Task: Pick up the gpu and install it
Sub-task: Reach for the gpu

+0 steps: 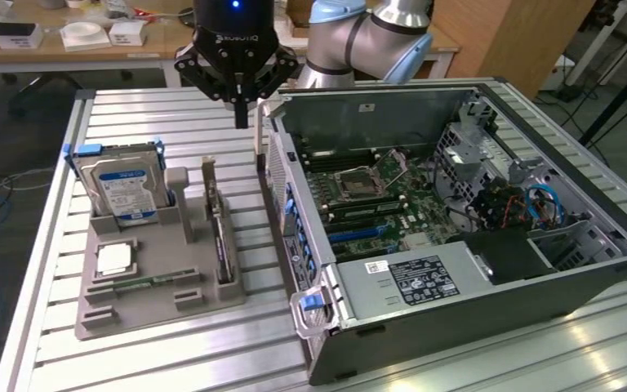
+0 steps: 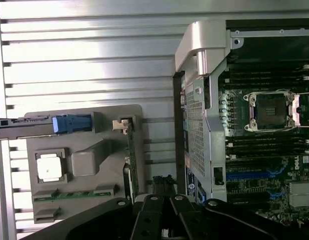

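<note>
Exterior view: gpu [image 1: 218, 237] standing on edge in slot of grey fixture tray [image 1: 128, 314], along tray side nearest open computer case [image 1: 575, 278]. Hard drive [image 1: 126, 192] upright in same tray; processor chip [image 1: 114, 260] lying flat and memory stick [image 1: 144, 283] standing on edge. Gripper [image 1: 239, 118] above gap between tray and case, jaws pressed together, empty, well apart from gpu. Wrist view: gpu [image 2: 130, 165] seen edge-on beside case wall.
</note>
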Robot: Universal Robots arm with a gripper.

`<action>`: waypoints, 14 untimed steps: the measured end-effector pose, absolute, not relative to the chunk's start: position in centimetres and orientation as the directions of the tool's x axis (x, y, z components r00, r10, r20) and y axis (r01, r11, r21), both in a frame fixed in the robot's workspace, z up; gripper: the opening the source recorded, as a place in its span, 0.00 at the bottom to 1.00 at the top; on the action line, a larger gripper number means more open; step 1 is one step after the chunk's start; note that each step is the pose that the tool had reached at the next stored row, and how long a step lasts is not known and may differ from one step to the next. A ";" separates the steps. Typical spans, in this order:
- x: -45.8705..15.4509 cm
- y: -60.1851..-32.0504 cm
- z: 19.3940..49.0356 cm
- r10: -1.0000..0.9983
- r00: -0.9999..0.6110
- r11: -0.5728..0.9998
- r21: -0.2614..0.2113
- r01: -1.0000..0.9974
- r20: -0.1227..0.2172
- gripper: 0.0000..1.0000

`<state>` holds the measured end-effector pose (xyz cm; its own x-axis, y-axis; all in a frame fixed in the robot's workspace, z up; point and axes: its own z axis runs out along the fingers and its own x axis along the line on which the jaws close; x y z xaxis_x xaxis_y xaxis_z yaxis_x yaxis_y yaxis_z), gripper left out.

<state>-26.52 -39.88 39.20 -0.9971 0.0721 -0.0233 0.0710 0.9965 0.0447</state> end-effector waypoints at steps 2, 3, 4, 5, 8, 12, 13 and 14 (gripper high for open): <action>-26.7 -39.9 39.2 0.072 -0.997 0.996 0.045 0.071 -0.023 0.11; -26.8 -39.9 39.2 0.072 -0.997 0.996 0.045 0.071 -0.023 0.11; -26.9 -39.9 39.2 0.072 -0.997 0.996 0.045 0.071 -0.023 0.11; -26.9 -39.9 39.2 0.072 -0.997 0.996 0.045 0.071 -0.023 0.11; -27.2 -39.9 39.2 0.072 -0.997 0.996 0.045 0.071 -0.023 0.11; -27.6 -39.9 39.2 0.072 -0.997 0.996 0.045 0.071 -0.023 0.11; -27.7 -39.9 39.2 0.072 -0.997 0.996 0.045 0.071 -0.023 0.11; -27.8 -39.9 39.2 0.072 -0.997 0.996 0.045 0.071 -0.023 0.11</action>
